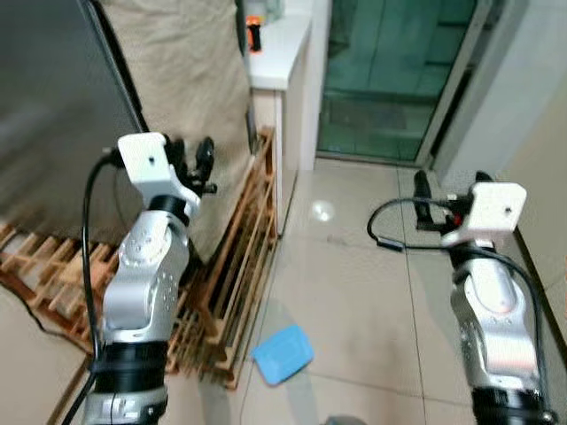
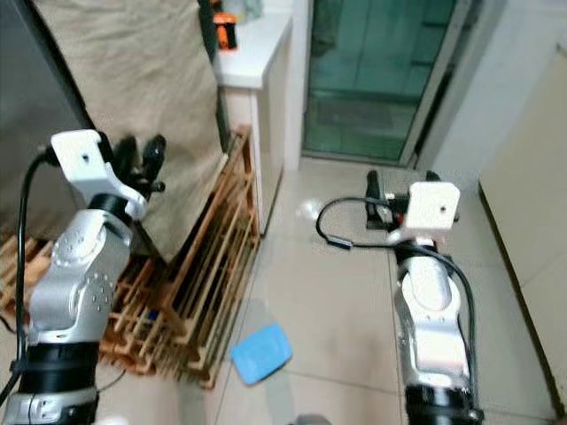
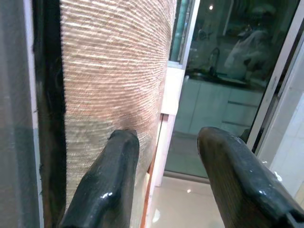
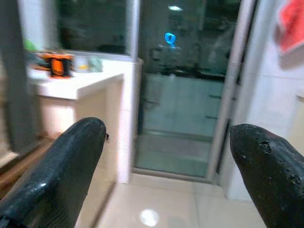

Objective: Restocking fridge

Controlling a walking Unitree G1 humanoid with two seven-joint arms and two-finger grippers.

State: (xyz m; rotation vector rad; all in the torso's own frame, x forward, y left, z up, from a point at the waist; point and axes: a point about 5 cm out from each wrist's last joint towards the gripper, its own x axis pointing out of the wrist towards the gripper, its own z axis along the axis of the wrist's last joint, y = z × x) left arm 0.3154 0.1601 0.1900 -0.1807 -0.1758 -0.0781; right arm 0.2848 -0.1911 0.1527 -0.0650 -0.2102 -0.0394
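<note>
The robot is standing on the tiled floor with the fridge at its left — a dark grey slab whose front is facing away toward the left of the head views. No food or drink to be stocked is showing near either arm, and nothing is being carried. So I judge this as an approach step, not a loading one: the robot is getting itself in front of the fridge, and the door is not yet being handled.

The left gripper is raised at about chest height, just beside the burlap cloth that is hanging down the fridge's side. In the left wrist view its two fingers are standing moderately apart, with the cloth and the fridge's black edge just beyond them; they are holding nothing and I cannot tell whether a tip is brushing the cloth.

The right gripper is hovering over open floor, well apart from the fridge, pointing toward the glass door. Its fingers are spread wide and empty.

A white counter is standing beyond the fridge, with a small orange item near its left edge. Wooden racks are leaning at the base of the fridge, and a blue dustpan-like thing is lying on the floor just beside them.

The next move, as I judge it, is calling for a turn to the left — to face the fridge front and find its handle — while keeping the feet clear of the racks and the blue thing.
</note>
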